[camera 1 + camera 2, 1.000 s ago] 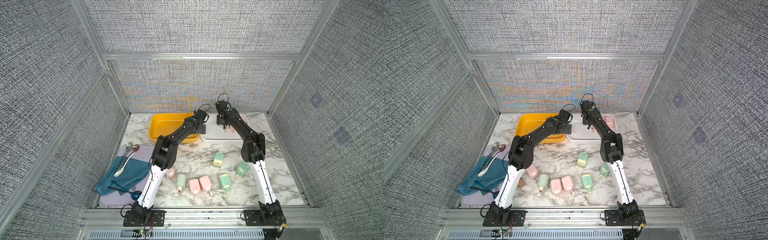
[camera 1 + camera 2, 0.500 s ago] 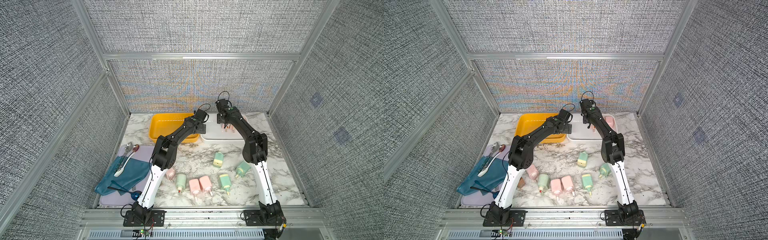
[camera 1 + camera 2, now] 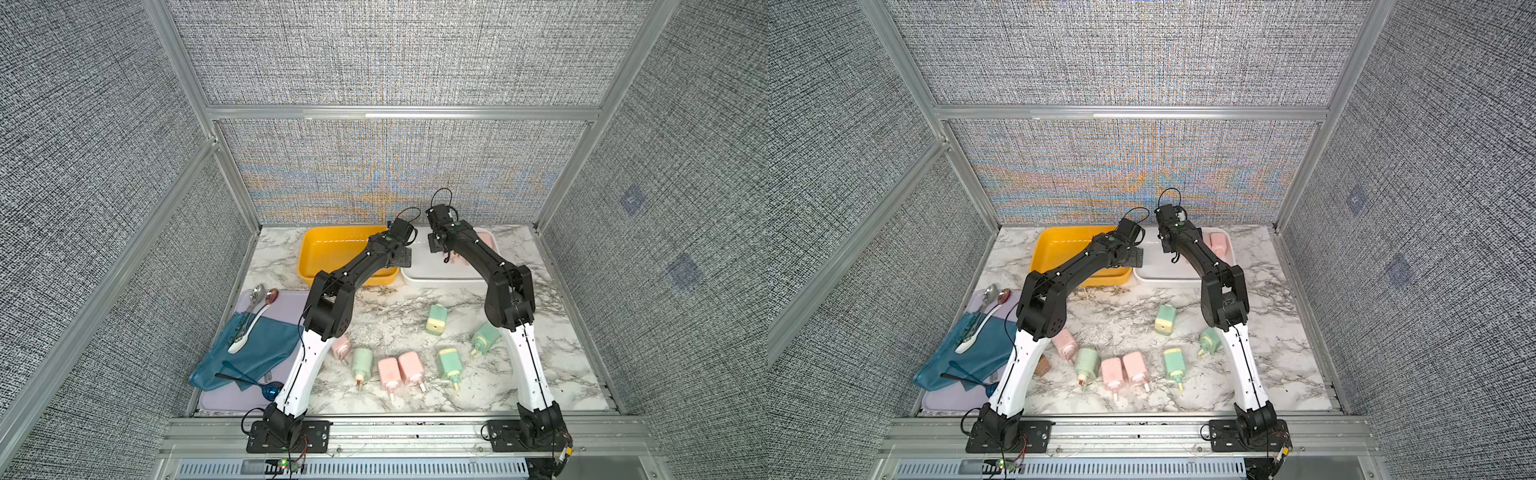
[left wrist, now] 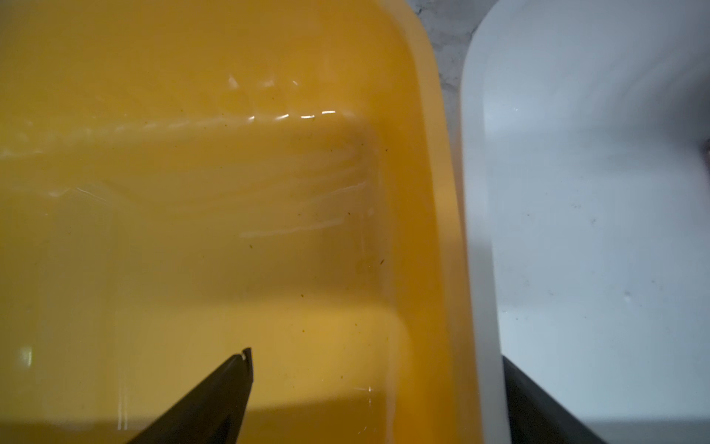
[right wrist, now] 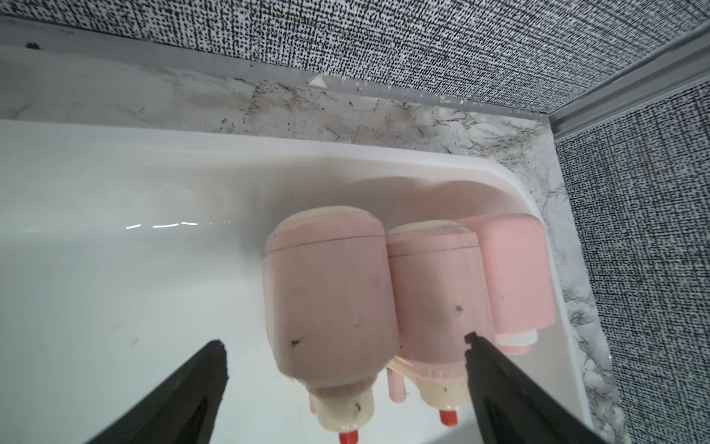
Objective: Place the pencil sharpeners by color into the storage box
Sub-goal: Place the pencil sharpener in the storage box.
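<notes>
1. Pencil sharpeners [image 5: 330,292]: three pink are laid in the white box [image 5: 115,153] (far corner), seven left on the table [image 3: 395,307].
2. The right gripper [image 5: 344,343] is held open just above them, the left gripper [image 4: 376,355] open over the yellow box [image 4: 434,153].
3. A crank may be caught as the jaws are lifted.
4. No writing can be read.

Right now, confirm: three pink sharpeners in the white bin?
Yes, three pink sharpeners lie side by side inside the white bin.
</notes>
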`<state>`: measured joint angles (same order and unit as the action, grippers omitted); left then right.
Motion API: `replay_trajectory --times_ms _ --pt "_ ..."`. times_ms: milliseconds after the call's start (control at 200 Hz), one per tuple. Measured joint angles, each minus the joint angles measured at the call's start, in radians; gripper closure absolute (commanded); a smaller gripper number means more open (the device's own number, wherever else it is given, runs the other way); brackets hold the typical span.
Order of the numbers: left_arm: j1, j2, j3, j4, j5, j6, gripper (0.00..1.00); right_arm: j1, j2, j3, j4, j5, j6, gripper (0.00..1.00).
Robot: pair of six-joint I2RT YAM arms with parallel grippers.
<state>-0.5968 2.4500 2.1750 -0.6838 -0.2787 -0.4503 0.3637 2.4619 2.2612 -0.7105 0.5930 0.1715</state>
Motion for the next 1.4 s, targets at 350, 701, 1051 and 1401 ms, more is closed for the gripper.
replay_trajectory --times_ms 350,701,1051,1401 --pt "0.002 0.0 0.0 -0.002 0.0 -0.002 0.0 -0.006 0.02 0.004 0.004 0.032 -0.024 0.01" --pt "0.002 -0.015 0.0 -0.029 0.029 0.003 0.01 -0.003 0.015 0.022 0.001 0.021 -0.024 0.01" --pt "0.002 -0.124 -0.056 -0.033 0.106 0.014 0.01 0.014 -0.122 -0.122 0.066 -0.038 -0.011 0.01" --pt "-0.019 -0.314 -0.251 -0.027 0.147 -0.009 0.01 0.055 -0.345 -0.389 0.231 -0.084 0.02 0.01"
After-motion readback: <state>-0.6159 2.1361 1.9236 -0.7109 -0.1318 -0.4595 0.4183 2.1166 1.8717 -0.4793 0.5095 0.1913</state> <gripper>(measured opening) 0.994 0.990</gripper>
